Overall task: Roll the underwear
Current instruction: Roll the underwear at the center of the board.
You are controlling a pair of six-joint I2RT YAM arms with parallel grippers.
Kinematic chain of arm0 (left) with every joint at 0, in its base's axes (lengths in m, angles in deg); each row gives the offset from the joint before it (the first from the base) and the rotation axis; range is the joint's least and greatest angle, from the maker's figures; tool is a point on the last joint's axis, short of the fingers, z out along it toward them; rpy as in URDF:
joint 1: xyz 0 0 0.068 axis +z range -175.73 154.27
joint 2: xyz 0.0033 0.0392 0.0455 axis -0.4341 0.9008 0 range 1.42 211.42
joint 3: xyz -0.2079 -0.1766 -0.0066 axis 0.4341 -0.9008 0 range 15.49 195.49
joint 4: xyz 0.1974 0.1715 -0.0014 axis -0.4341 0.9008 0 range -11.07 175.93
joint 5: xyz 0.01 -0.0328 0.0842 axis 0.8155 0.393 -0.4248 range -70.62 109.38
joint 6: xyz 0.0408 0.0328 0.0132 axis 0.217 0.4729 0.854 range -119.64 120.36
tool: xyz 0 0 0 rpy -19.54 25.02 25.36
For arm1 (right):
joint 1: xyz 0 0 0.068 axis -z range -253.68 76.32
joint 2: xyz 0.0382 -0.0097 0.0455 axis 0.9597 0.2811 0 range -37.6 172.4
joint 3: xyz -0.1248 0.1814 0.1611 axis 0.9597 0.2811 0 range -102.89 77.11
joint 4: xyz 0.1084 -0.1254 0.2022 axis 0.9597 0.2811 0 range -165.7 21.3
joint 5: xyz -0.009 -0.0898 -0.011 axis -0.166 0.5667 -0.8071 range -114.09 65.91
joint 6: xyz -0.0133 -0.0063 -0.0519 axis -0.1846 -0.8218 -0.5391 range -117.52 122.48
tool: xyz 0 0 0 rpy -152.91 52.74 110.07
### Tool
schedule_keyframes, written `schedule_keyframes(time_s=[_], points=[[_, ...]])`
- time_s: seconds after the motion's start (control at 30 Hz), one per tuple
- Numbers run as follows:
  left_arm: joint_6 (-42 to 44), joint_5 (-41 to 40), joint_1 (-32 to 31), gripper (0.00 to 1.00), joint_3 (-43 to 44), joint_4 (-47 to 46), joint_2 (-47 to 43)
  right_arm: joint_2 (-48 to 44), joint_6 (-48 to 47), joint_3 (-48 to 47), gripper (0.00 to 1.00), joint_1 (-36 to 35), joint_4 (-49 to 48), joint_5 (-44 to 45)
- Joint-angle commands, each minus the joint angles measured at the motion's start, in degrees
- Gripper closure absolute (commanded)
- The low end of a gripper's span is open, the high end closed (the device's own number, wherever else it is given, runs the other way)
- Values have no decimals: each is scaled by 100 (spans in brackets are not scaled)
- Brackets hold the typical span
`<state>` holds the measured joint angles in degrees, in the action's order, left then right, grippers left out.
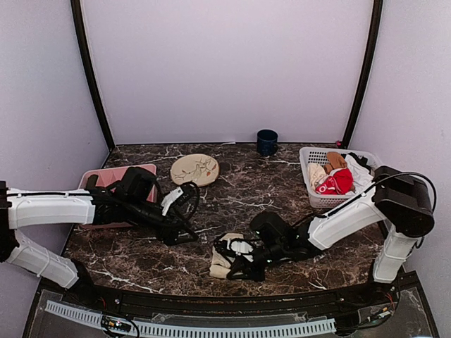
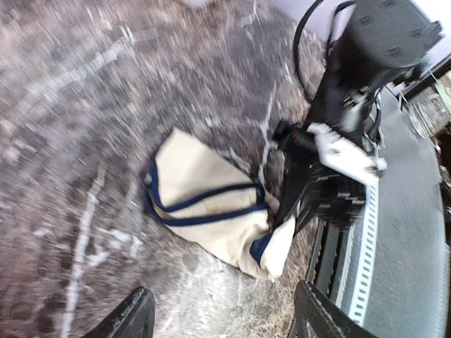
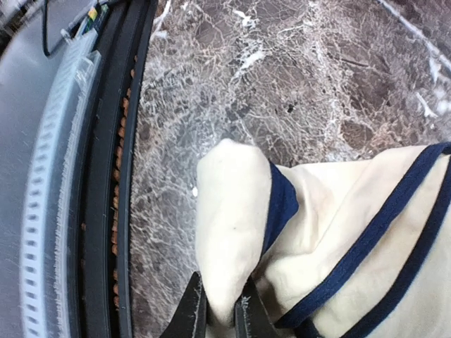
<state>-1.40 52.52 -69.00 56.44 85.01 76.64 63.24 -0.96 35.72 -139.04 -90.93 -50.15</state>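
Observation:
The underwear [image 1: 223, 262] is cream fabric with dark blue-black trim, lying partly folded on the marble near the table's front edge. It shows in the left wrist view [image 2: 211, 204] and fills the lower right of the right wrist view [image 3: 331, 232]. My right gripper [image 1: 236, 255] is shut on a fold of the underwear; its fingertips [image 3: 190, 313] pinch the cream cloth at the near end. My left gripper [image 1: 184, 227] is open and empty, a little left of and behind the garment; its fingers [image 2: 127, 320] frame the bottom of its view.
A white basket [image 1: 310, 184] with a red garment [image 1: 337, 183] and other clothes stands at back right. A round patterned plate [image 1: 195, 169], a dark mug [image 1: 267, 141] and a pink tray [image 1: 95, 177] sit farther back. The table's black front rim [image 3: 130, 176] is close by.

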Motion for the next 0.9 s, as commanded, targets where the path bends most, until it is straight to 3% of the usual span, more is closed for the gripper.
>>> schedule_keyframes(time_s=[0.0,0.23,0.43,0.7,0.87], points=[[245,-1004,-248,30,-503,-367,-1042,339,1011,-180,100,383,-480,-1394],[887,-2023,-1640,33,-828,-856,-969,952,2253,-401,100,901,-941,-2694],[1890,-2625,-2286,34,-548,-1378,201,1504,2553,-1059,100,1037,-109,-3199],[2510,-2635,-2406,39,-210,-1805,1269,1776,2965,-1283,100,1193,152,-3646],[2804,-2537,-2428,54,-146,-1615,1758,1887,3155,-1376,100,1303,171,-3803]])
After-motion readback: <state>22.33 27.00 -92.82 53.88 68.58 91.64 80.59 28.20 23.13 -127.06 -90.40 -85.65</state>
